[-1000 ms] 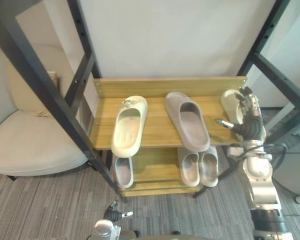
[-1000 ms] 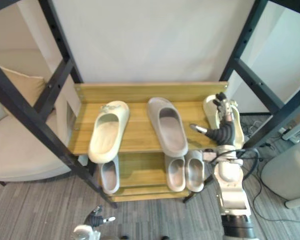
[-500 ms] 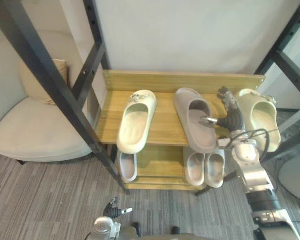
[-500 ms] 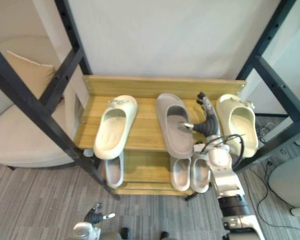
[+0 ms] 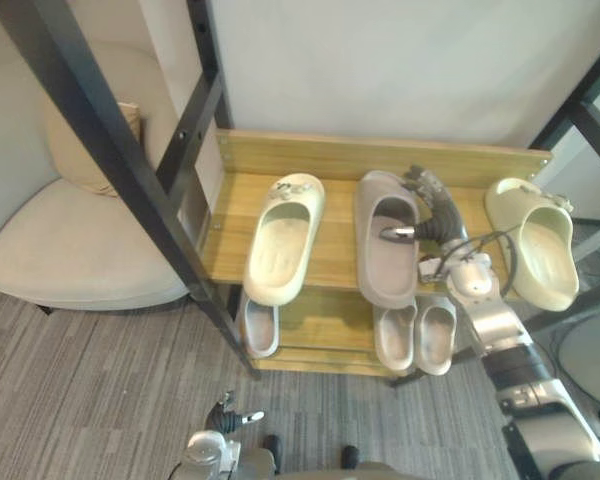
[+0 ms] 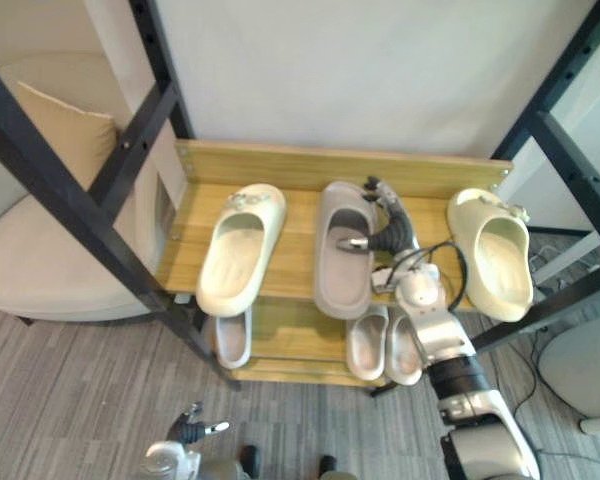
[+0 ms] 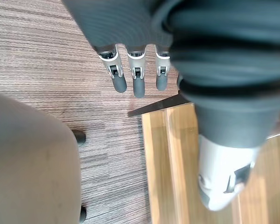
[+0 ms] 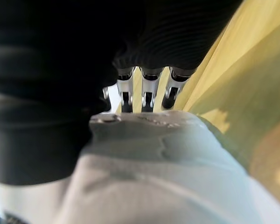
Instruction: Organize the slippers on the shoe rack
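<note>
Nearest the robot, the left hand [image 7: 130, 32] hangs over the carpet floor [image 5: 100, 380], its fingers [image 7: 136, 84] straight and apart, holding nothing.

Beyond it stands the shoe rack [image 5: 380, 155], with two wooden shelves inside a black frame [image 5: 130, 170]. On the lower shelf [image 5: 320, 335], a single small slipper [image 5: 261, 327] lies at the left end. A pair of small slippers [image 5: 416, 336] lies side by side at the right end, toes toward the back.

On the upper shelf [image 5: 335, 240] three larger slippers lie in a row, all with toes toward the back board and heels reaching past the front edge. The left cream slipper [image 5: 283, 238] lies left of centre, angled slightly. The grey slipper [image 5: 385, 250] lies at the centre. The right cream slipper [image 5: 535, 240] lies at the right end, well apart from its mate.

The right hand [image 5: 435, 215] is starting to close on the grey slipper's right side. Its thumb reaches into the foot opening, and its fingers [image 6: 380, 197] extend along the outside of the toe band. In the right wrist view the slipper's grey surface lies against the palm, with the fingertips [image 8: 149, 95] showing past it.

To the left of the rack is a beige armchair [image 5: 70, 240] with a cushion [image 5: 80, 150]. Behind the rack rises a white wall [image 5: 380, 70].
</note>
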{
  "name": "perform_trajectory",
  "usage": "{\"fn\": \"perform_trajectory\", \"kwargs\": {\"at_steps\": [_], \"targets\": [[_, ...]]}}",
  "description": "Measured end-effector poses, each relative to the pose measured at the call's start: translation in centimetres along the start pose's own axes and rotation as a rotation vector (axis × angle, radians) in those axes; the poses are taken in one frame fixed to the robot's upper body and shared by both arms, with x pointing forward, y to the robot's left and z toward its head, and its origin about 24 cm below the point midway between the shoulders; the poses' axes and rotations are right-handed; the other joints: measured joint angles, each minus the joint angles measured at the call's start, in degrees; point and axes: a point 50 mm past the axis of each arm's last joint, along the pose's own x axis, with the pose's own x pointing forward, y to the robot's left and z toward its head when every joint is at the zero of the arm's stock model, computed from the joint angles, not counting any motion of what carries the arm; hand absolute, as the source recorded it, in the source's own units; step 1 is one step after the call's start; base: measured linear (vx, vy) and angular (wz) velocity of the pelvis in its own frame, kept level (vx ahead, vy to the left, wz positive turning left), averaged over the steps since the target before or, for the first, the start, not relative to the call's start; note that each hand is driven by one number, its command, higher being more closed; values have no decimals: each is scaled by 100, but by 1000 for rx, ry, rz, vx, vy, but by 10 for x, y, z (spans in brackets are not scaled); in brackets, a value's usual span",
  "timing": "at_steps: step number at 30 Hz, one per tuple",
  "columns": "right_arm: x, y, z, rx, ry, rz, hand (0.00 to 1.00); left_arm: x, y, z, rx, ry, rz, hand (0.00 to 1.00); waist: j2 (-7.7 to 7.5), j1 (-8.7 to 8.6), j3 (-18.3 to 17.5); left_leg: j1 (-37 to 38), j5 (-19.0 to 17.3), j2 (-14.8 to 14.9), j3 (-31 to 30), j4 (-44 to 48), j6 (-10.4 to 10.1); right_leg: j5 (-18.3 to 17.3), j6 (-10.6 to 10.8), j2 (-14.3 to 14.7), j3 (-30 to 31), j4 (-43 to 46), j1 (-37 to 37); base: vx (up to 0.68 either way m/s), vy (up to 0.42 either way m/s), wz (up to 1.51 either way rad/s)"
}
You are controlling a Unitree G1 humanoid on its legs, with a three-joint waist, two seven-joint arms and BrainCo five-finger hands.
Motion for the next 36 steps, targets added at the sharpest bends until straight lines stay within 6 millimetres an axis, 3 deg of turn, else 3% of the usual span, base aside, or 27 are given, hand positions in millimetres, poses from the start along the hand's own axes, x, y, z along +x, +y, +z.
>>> {"fn": "perform_trajectory", "kwargs": {"at_steps": [6,12,19,28,36], "targets": [[10,0,11,-10,-35,40,100,1,1,3,-16,-9,7,0,-18,33,117,198,328,29,-74,-495,-79,-4,5,21,-36,6,-14,-75,-47,5],[9,1,12,1,-41,64,100,1,2,2,-15,-7,8,0,-29,32,118,287,373,34,-68,-588,-106,-92,104,17,-13,13,-4,-50,-38,-2],[-12,-3,20,21,-97,42,100,0,2,2,-17,-5,9,0,-29,-7,118,287,373,19,-59,-588,-106,-133,129,1,11,-2,-6,0,0,0],[-39,-42,80,47,-401,-162,100,-2,4,-5,-31,15,20,0,-24,-170,76,416,327,65,77,-587,-93,-127,128,4,166,98,0,-8,-7,-9],[-69,-37,94,131,-521,-152,100,-6,3,-15,-31,41,12,0,52,-312,-155,499,290,77,285,-587,-112,-134,129,11,350,130,-28,-45,-10,-15]]}}
